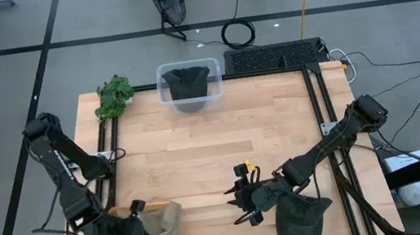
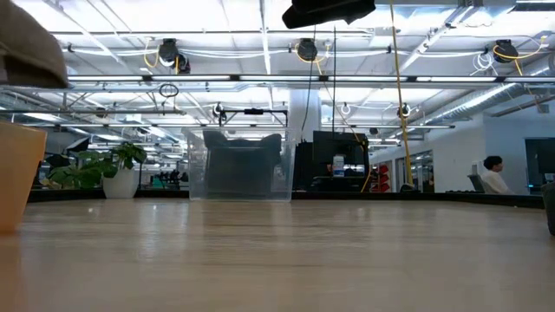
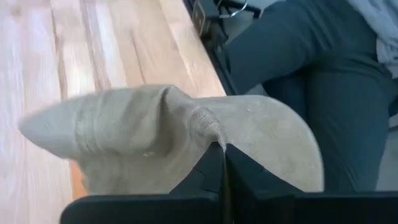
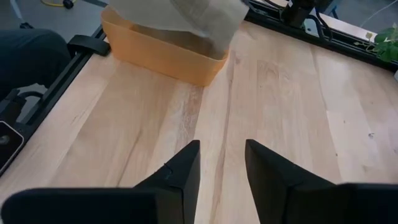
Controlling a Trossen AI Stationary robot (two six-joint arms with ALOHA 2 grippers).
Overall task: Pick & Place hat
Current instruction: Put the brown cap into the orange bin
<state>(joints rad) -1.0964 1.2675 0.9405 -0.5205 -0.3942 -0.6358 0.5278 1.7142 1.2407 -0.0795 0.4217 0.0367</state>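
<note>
The left end effector [image 1: 136, 227] sits at the near left corner of the tabletop [image 1: 216, 158], its two dark fingers [image 3: 214, 171] pressed together and pinching a fold of the tan hat [image 3: 180, 140]. In the left wrist view the tan fabric bunches up into a small peak right where the fingers meet, and the hat's brim spreads out beyond them, over the wood. From above, the tan hat lies just past this end effector, toward the middle of the near edge. In the right wrist view a shallow orange tray [image 4: 163, 55] shows beneath the tan hat, ahead of the right end effector. The right end effector [image 1: 243, 203] hangs well above the wood near the front centre, its fingers [image 4: 180, 171] parted with bare tabletop showing between them, gripping nothing. Just behind it, under its arm, lies a dark green hat [image 1: 300, 218] on the near right corner. Well beyond both end effectors, at the far edge, stands a clear plastic bin [image 1: 190, 86] with a dark hat [image 1: 188, 81] inside, and to its left a small green plant [image 1: 113, 96].
</note>
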